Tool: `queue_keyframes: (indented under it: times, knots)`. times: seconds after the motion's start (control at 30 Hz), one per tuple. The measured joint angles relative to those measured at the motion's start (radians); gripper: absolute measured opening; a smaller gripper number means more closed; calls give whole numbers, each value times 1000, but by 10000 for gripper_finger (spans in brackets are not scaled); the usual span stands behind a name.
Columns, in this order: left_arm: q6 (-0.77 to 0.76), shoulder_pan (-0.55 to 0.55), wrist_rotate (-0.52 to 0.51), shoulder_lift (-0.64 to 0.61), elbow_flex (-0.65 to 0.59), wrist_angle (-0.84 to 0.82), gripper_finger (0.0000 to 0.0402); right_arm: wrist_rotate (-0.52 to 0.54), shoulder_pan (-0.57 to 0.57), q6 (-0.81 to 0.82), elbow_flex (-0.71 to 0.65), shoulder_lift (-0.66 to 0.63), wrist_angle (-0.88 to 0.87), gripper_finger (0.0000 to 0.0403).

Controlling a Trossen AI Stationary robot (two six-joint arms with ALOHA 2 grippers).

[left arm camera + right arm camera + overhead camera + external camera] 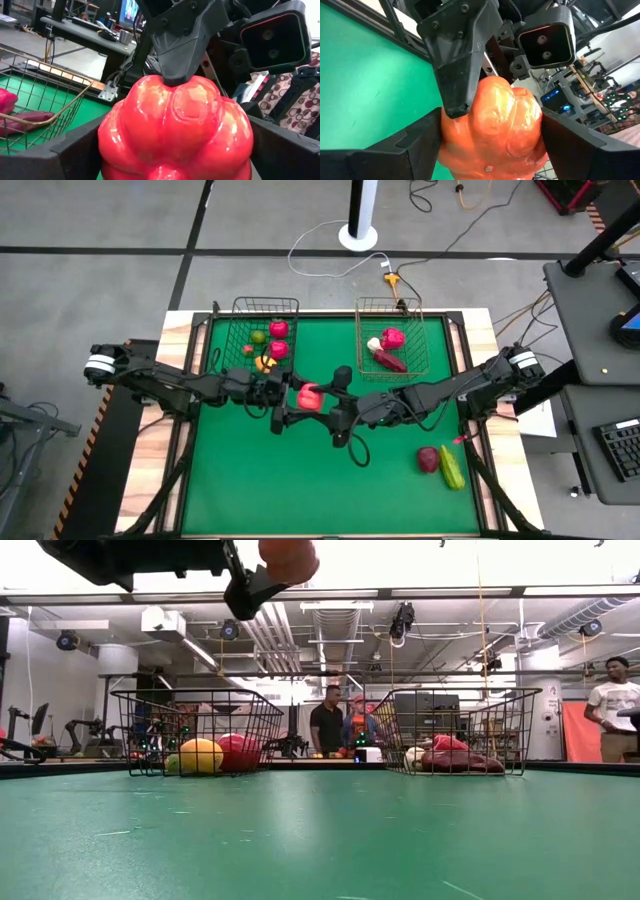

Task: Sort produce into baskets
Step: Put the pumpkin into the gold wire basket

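Step in hand, as I read it: a mid-air handover of one piece of produce, a glossy red, lobed toy bell pepper (308, 397), above the middle of the green felt table (300, 490).

Left gripper (296, 398): the pepper sits between its two dark fingers (65, 150), which flank it on both sides in the left wrist view. Whether they press on it or stand just clear I can't tell.

Right gripper (318, 400): its fingers (415, 145) also flank the pepper on both sides in the right wrist view, apparently touching, so it looks closed on the pepper. In each wrist view one finger of the other gripper shows across the far side of the pepper, so the two pairs seem set crosswise to each other.

Next move, my guess: one gripper must let go fully and back off w/o dragging the pepper, then the other carries it to a basket. The black wire basket (240, 330) lies beyond the left fingers, w/ red, green and yellow pieces in it. The copper-brown wire basket (415, 330) lies beyond the right fingers, w/ magenta, white and dark red pieces. Red items sit in both, so I can't say which basket is meant.

Still unsorted: a dark red piece (428, 459) and a green elongated one (452, 468), well to the right of the right fingers, near the table's right edge.

Writing, brands, labels: none readable in any view.
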Motion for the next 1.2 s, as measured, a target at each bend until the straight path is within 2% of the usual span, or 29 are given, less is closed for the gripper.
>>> queue_keyframes:
  times: [0.4, 0.67, 0.8, 1.0, 1.1, 1.2]
  knots:
    - [4, 7, 9, -2, 1, -39, 400, 1, 0, 15, 0, 0, -19, 290]
    - [31, 35, 11, -2, 2, -108, 400, 8, -11, 74, 15, -7, -120, 290]
    - [32, 56, 15, -9, 2, -165, 400, 15, -30, 146, 59, -8, -253, 290]
    - [34, 82, 15, -24, 2, -236, 400, 72, -96, 283, 137, -10, -555, 290]
    - [34, 83, 16, -29, 2, -249, 400, 160, -164, 344, 177, -10, -717, 290]
    - [32, 82, 68, -29, 3, -282, 400, 222, -285, 466, 207, -10, -877, 290]
